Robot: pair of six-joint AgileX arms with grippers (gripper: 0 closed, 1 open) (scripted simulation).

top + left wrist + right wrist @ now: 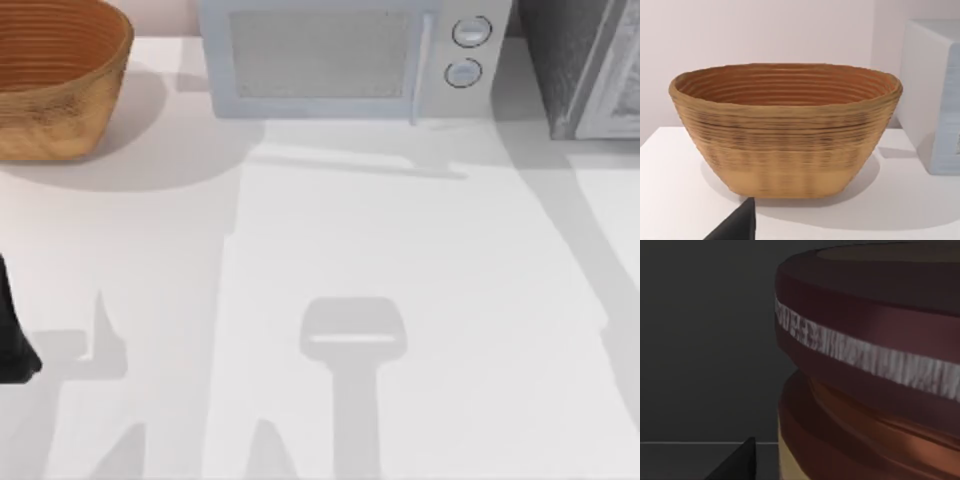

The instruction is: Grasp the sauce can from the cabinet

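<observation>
Directly ahead of the right gripper, very close, stands the sauce can [875,365]: dark maroon top and rim, pale textured band, tan strip at the base, dim grey walls behind. Whether this gripper is released or clenched cannot be told. The left arm [12,335] sits at the counter's [400,260] left edge; ahead of it stands a woven basket [785,130], a microwave [340,55] beside that.
</observation>
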